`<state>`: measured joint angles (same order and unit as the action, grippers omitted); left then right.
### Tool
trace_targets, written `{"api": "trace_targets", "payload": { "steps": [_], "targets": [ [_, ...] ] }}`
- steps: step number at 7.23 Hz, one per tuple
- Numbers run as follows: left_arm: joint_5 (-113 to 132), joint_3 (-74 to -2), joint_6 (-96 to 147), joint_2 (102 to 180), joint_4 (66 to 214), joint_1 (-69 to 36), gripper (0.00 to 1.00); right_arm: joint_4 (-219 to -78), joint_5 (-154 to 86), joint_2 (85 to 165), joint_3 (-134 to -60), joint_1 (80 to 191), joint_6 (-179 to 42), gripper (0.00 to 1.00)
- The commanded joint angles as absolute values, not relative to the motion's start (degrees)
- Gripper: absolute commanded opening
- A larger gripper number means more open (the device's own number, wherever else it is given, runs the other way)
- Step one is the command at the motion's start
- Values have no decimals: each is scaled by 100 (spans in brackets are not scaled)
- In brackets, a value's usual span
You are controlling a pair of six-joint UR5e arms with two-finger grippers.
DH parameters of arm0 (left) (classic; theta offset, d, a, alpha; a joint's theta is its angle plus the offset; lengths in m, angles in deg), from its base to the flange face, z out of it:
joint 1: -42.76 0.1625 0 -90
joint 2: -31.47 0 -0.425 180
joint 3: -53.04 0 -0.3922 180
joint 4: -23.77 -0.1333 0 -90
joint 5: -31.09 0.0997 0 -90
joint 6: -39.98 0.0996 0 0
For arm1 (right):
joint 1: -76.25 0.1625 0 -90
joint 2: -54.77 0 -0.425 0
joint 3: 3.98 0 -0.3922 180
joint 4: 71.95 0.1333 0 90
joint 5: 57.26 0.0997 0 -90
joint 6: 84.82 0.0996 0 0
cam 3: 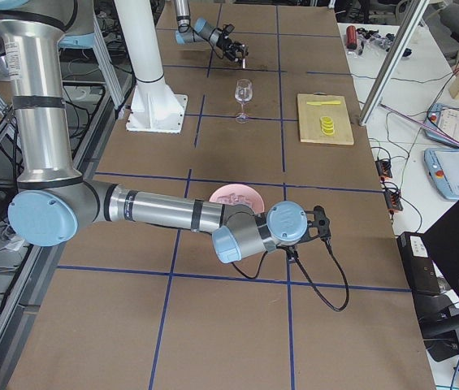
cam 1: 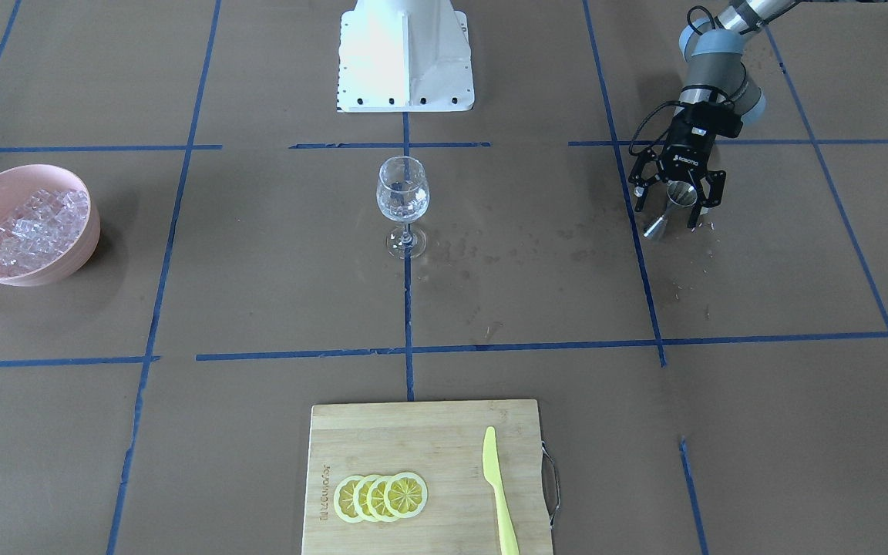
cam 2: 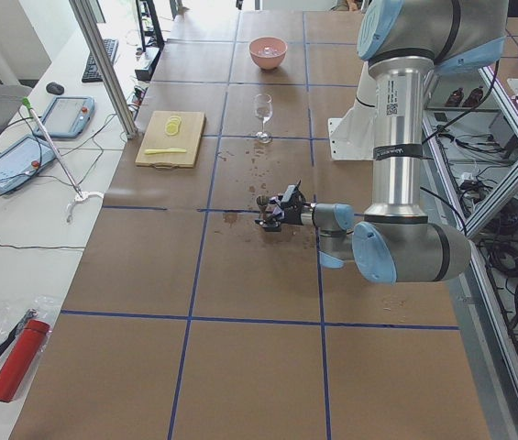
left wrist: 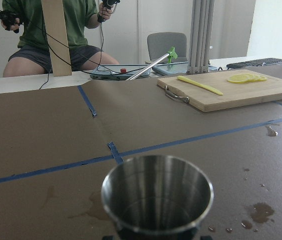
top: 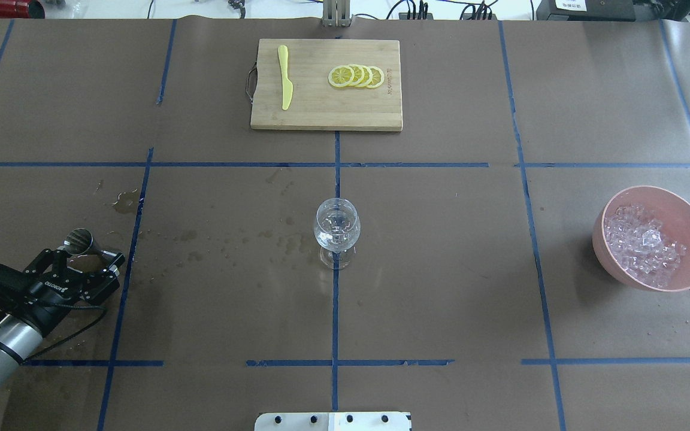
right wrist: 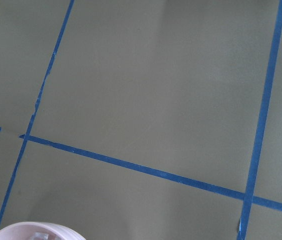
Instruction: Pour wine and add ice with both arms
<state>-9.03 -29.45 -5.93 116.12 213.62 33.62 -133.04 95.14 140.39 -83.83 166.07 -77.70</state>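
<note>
My left gripper (cam 1: 668,214) is low over the table at the robot's far left, also in the overhead view (top: 88,256). Its fingers are spread wide around a small steel jigger (cam 1: 673,205) that stands upright between them; its mouth fills the bottom of the left wrist view (left wrist: 156,197). The wine glass (top: 337,228) stands at the table's middle and holds a little clear liquid. The ice (top: 641,245) fills a pink bowl (top: 683,212) at the far right. My right gripper (cam 3: 320,221) shows only in the exterior right view, just beyond the bowl; I cannot tell if it is open or shut.
A bamboo cutting board (top: 321,111) at the far middle edge carries lemon slices (top: 357,76) and a yellow-green knife (top: 285,84). Wet spots (top: 123,200) mark the paper between the jigger and the glass. The white pedestal (cam 1: 405,54) stands behind the glass. The bowl's rim (right wrist: 36,231) shows in the right wrist view.
</note>
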Motion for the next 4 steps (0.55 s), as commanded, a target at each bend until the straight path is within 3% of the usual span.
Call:
{"api": "trace_targets", "payload": {
  "steps": [1,4],
  "targets": [
    [-934,-2983,-564,11593,21352,3353,100,-13304,9515,14038,-8379,16607,-7770,100],
    [-1529,-3789,-283,10805,21100,3345,100,-13304,9515,14047,-8370,16607,-7779,100]
  ]
}}
